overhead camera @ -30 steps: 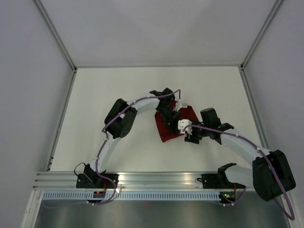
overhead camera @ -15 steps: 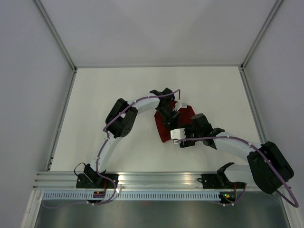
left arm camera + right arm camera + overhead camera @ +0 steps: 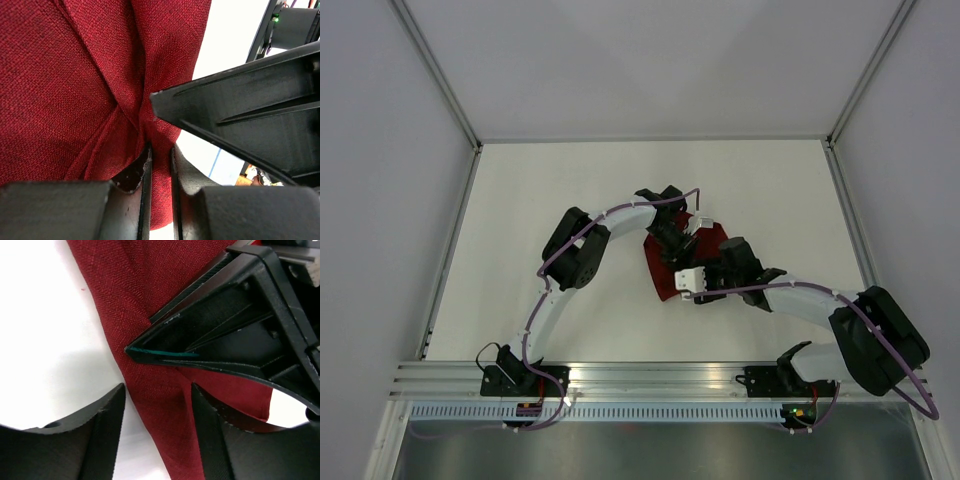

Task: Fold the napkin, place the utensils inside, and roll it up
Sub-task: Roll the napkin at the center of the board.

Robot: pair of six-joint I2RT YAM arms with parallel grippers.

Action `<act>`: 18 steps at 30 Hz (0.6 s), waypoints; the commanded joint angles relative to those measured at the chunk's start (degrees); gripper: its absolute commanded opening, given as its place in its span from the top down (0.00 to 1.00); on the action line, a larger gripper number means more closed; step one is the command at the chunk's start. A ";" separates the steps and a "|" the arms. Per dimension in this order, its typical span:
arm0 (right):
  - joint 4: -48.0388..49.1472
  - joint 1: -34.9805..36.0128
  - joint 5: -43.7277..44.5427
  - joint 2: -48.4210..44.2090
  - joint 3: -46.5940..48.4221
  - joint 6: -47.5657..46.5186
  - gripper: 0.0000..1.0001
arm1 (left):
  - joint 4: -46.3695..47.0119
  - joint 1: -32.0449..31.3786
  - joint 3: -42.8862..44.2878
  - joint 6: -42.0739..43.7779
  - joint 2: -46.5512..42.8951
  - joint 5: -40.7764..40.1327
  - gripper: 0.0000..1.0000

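Right arm point(image 3: 800, 298) shifted inward, one napkin point(image 3: 662, 275), left jaws pinching it

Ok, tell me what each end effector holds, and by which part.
Left end effector pinches a raised fold of the napkin. Right end effector stands open astride it, holding nothing.

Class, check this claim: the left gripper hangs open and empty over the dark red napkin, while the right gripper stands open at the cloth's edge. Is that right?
Not quite. The left gripper is not open and empty: the left wrist view shows it closed on a fold of the napkin. The rest holds: the right gripper stands open at the cloth's edge.
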 commanded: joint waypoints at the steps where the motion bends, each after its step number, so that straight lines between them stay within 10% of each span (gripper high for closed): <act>1: -2.90 0.29 0.94 3.11 0.79 -2.00 0.39 | -3.31 0.48 1.33 1.77 1.29 -0.08 0.97; 9: -12.13 0.29 -0.37 7.07 5.45 -1.92 0.76 | -3.14 1.00 1.24 2.04 -0.72 -0.69 0.79; 18: -27.41 -1.38 -7.40 11.55 13.44 -1.48 0.82 | 12.56 3.20 -5.78 -9.82 -11.61 -4.56 0.59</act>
